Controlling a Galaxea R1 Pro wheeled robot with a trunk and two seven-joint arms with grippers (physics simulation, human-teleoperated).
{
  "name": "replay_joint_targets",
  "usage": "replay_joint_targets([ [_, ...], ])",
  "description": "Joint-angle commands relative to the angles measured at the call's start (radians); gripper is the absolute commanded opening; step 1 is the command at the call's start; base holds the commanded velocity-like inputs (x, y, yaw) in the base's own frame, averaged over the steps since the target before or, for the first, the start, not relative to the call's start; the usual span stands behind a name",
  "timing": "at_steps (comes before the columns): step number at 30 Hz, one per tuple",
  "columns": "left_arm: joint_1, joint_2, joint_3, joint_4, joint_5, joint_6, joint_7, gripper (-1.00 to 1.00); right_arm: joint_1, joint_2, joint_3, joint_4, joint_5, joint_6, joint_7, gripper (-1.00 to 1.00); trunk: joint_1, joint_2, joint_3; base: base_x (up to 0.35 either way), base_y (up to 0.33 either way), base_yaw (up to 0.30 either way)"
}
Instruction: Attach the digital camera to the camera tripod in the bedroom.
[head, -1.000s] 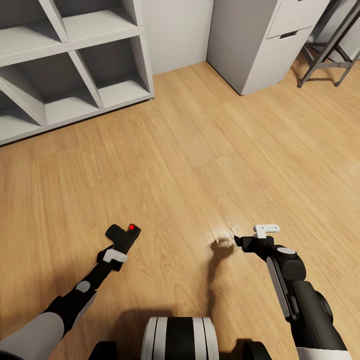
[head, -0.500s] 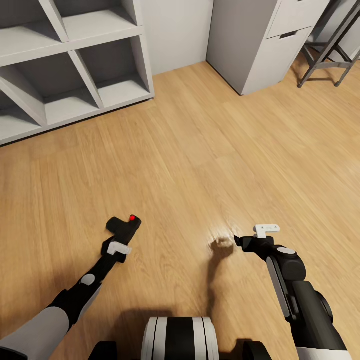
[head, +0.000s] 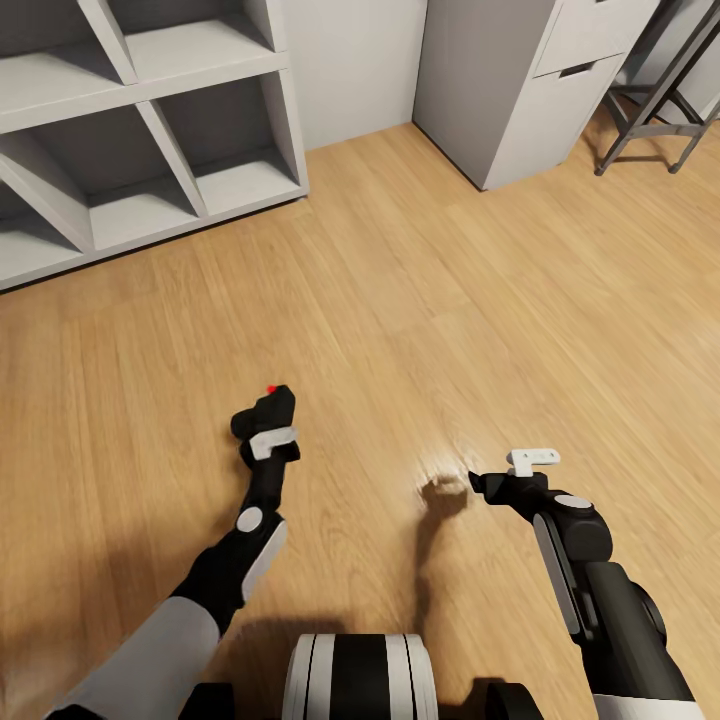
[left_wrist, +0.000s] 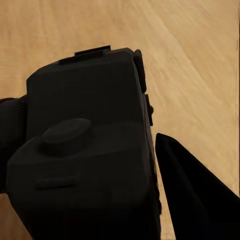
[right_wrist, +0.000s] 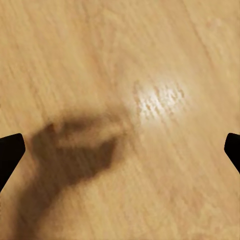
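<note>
While your left gripper (head: 268, 425) is clamped on the digital camera (head: 266, 412), the camera hangs above the wood floor (head: 420, 300), well short of the white cubby shelves (head: 140, 130) and toward the robot from them. From the left wrist, its black body (left_wrist: 85, 160) sits against one finger (left_wrist: 192, 195). Your right gripper (head: 500, 478), farther from the shelves, holds nothing, fingertips (right_wrist: 10, 155) spread wide over its shadow.

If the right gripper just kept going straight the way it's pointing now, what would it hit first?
Most likely the bare wood floor. The right gripper looks open, and its wrist view looks along the fingers at floorboards carrying its own shadow, with nothing between. How far off the floor lies is unclear.
</note>
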Motion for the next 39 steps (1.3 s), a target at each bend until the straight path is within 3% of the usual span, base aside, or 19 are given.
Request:
replay_joint_targets([
  [1,-0.001,-0.019,-0.004,-0.003,0.012,-0.003,0.015,-1.00,0.000,0.000,-0.001,-0.001,0.007,0.005,0.009,1.00,0.000,0.000,-0.001,0.000,0.000,0.000],
  [3,-0.001,-0.049,-0.005,-0.009,0.021,0.014,0.026,-1.00,0.000,0.000,-0.001,-0.001,0.006,0.005,0.009,1.00,0.000,0.000,-0.001,0.000,0.000,0.000],
  [6,-0.001,-0.085,-0.008,-0.041,0.028,0.133,0.036,-1.00,0.000,0.001,-0.001,-0.001,0.006,0.005,0.010,1.00,0.000,0.000,-0.001,0.000,0.000,0.000],
  [10,-0.001,-0.100,-0.009,-0.223,0.033,0.489,0.024,-1.00,0.000,0.000,-0.001,-0.002,0.005,0.005,0.011,1.00,0.000,0.000,-0.001,0.000,0.000,0.000],
  [12,-0.001,-0.101,-0.012,-0.306,0.037,0.581,0.001,-1.00,0.000,0.001,-0.001,-0.002,0.005,0.005,0.011,1.00,0.000,0.000,-0.001,0.000,0.000,0.000],
  [16,-0.001,-0.099,-0.030,-0.407,0.063,0.663,-0.094,-1.00,0.000,0.001,-0.001,-0.003,0.005,0.005,0.011,1.00,0.000,0.000,-0.001,0.000,0.000,0.000],
  [23,-0.001,-0.091,-0.046,-0.441,0.106,0.705,-0.175,-1.00,0.000,0.001,0.000,-0.003,0.005,0.005,0.010,1.00,0.000,0.000,-0.001,0.000,0.000,0.000],
  [24,-0.001,-0.051,-0.048,-0.454,0.121,0.737,-0.217,-1.00,0.000,0.002,0.000,-0.003,0.005,0.005,0.010,1.00,0.000,0.000,-0.001,0.000,0.000,0.000],
  [27,-0.001,-0.019,-0.049,-0.470,0.146,0.755,-0.309,-1.00,0.000,0.002,0.000,-0.003,0.005,0.005,0.009,1.00,0.000,0.000,-0.001,0.000,0.000,0.000],
  [29,-0.002,0.010,-0.045,-0.478,0.185,0.774,-0.426,-1.00,0.000,0.002,0.000,-0.003,0.005,0.005,0.009,1.00,0.000,0.000,-0.001,0.000,0.000,0.000],
  [30,-0.002,0.017,-0.042,-0.479,0.197,0.782,-0.450,-1.00,0.000,0.002,0.000,-0.003,0.005,0.005,0.009,1.00,0.000,0.000,-0.001,0.000,0.000,0.000],
  [31,-0.002,0.032,-0.036,-0.481,0.224,0.802,-0.487,-1.00,0.000,0.002,0.000,-0.003,0.005,0.005,0.009,1.00,0.000,0.000,-0.001,0.000,0.000,0.000],
  [32,-0.002,0.071,-0.024,-0.485,0.283,0.831,-0.542,-1.00,0.000,0.003,0.000,-0.003,0.005,0.006,0.010,1.00,0.000,0.000,-0.001,0.000,0.000,0.000],
  [36,-0.002,0.118,-0.019,-0.485,0.314,0.840,-0.566,-1.00,0.000,0.004,0.001,-0.003,0.005,0.007,0.010,1.00,0.000,0.000,-0.001,0.000,0.000,0.000],
  [39,-0.002,0.193,-0.018,-0.494,0.394,0.850,-0.599,-1.00,0.000,0.005,0.002,-0.003,0.004,0.008,0.010,1.00,0.000,0.000,-0.001,0.000,0.000,0.000],
])
